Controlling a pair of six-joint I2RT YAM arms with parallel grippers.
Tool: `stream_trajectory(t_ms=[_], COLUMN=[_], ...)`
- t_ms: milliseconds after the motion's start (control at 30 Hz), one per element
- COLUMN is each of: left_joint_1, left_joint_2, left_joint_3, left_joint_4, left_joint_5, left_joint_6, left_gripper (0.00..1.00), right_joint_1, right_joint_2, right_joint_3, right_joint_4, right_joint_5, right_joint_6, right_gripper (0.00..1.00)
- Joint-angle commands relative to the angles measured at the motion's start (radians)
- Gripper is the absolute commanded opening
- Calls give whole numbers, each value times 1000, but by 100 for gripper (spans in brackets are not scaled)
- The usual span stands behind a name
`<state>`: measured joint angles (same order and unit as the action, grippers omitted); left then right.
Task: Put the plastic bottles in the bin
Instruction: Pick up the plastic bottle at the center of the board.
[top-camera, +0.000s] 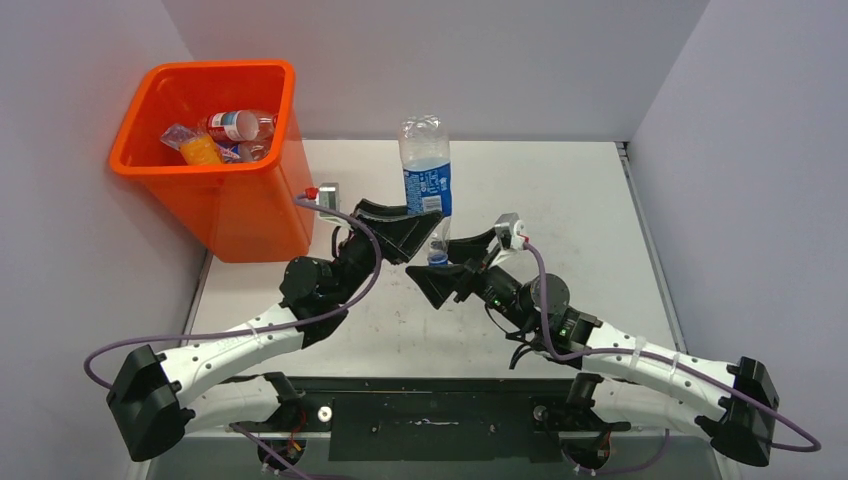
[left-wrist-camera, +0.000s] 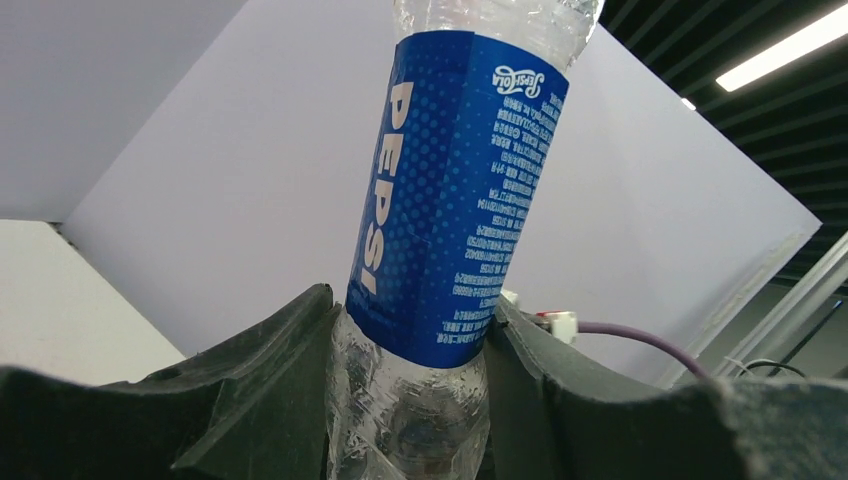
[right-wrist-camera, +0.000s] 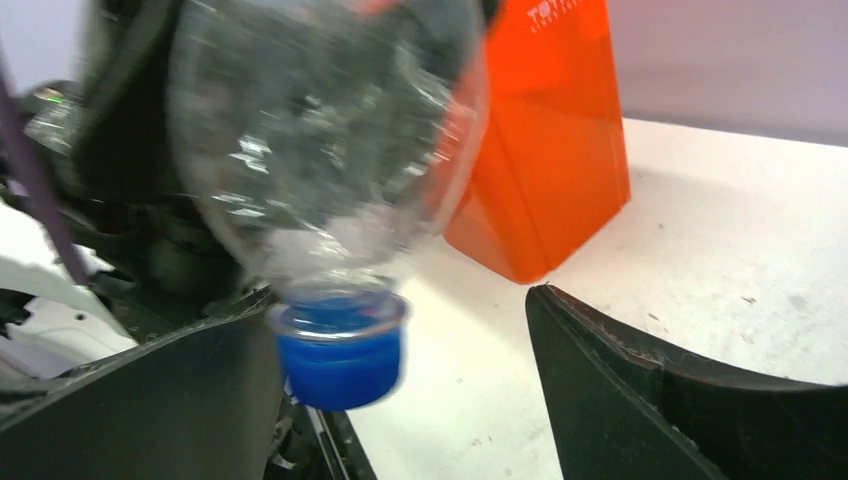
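- The left end effector fills the bottom of its own wrist view, its black fingers clamped on the clear lower part of a bottle, just under the blue label.
- The bottle hangs inverted above the surface, with its blue cap pointing down and its base up. It sits midway between the two arms and well apart from the bin.
- The right end effector stands wide open around the cap and grips nothing. I cannot tell whether the cap brushes one finger.
- Step in hand, as I judge it: the right end effector closes on the cap end of the bottle, and then the left lets go.
- To do this well, keep the right end effector around the cap end and close it there before the left opens.
- Keep the left grip firm until the right has closed. The hold sits low on a thin, crushable wall with most of the bottle above it, so a quick turn could tip the bottle.
- After the handover, swing left and back with the cap carried higher than the rim, and let go only over the opening, above the other bottles already inside.
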<state>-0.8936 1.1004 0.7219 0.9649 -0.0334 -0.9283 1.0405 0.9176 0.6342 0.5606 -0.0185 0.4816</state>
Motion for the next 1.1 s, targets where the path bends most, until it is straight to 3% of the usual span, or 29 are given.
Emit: stream_trajectory(t_ms=[0,133,200,267,500,667,733,800,1067], left_joint_1=[-25,-51,-55,-57,-65,-67,-67,-67,-73], left_joint_2=[-57,-69,-71,-70,-65,-77,-84,-85,-81], left_joint_3=[2,1,-4,-8,-15,-18,-19,-18,-19], left_joint_4=[80,51,44,43,43,13,0,-1,1], left_joint_5=[5,2,1,0,1,-8,-16,-13,-4], left_joint_6=[-21,0,4,4,9,28,38,40,41], left_gripper=[0,0,0,0,0,0,0,0,0], right_joint_1=[10,10,10,12,18,18,18,17,18], right_joint_2=[-2,-26,-41,-48,-75,-105,-108,-104,-48], right_joint_3=[24,-2,-15,-16,-27,-32,-24,-14,53], right_joint_4=[10,51,82,94,93,89,73,59,-38], right_joint_5=[77,70,53,38,66,61,56,45,-35], right_joint_6=[-32,-33,-39,-45,-68,-95,-98,-101,-95], right_gripper=[82,63,62,68,74,93,95,87,18])
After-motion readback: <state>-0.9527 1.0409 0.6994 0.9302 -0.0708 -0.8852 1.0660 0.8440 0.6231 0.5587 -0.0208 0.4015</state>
